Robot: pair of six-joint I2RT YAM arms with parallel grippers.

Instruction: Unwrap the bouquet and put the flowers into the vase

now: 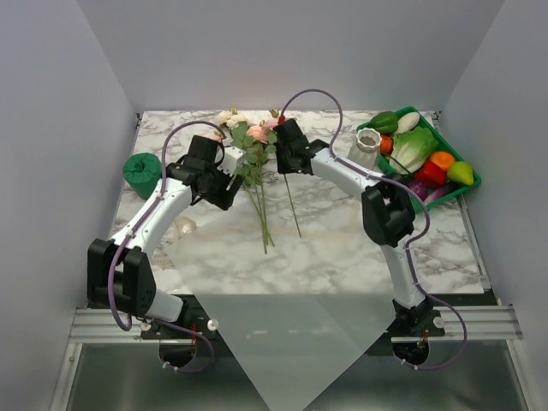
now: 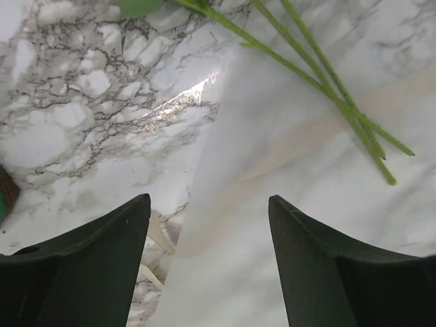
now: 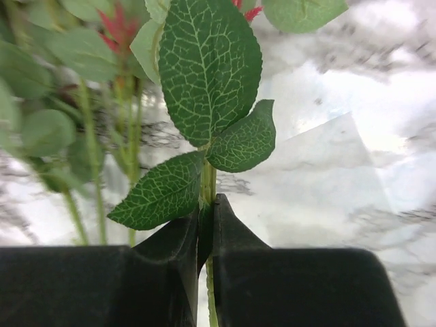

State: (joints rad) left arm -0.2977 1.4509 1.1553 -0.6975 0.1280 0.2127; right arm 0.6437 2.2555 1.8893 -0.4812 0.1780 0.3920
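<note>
The flowers point(image 1: 247, 134) lie loose at the back of the table, pink and cream heads far, stems point(image 1: 261, 214) pointing near. My right gripper point(image 1: 289, 163) is shut on one flower's green stem point(image 3: 207, 178) just below its leaves point(image 3: 210, 68); that stem point(image 1: 294, 207) trails toward me. My left gripper point(image 1: 229, 190) stands open left of the stems, and nothing is between its fingers point(image 2: 116, 231) over the edge of the white wrapping paper point(image 2: 286, 204). Stem ends point(image 2: 354, 116) cross that paper. The white ribbed vase point(image 1: 366, 147) stands behind my right forearm.
A green tray point(image 1: 468, 181) of plastic vegetables sits at the back right, against the vase. A green bundle point(image 1: 140, 170) rests at the left edge. Cream ribbon point(image 1: 184, 227) lies left of the paper sheet point(image 1: 282, 334), which overhangs the table's near edge.
</note>
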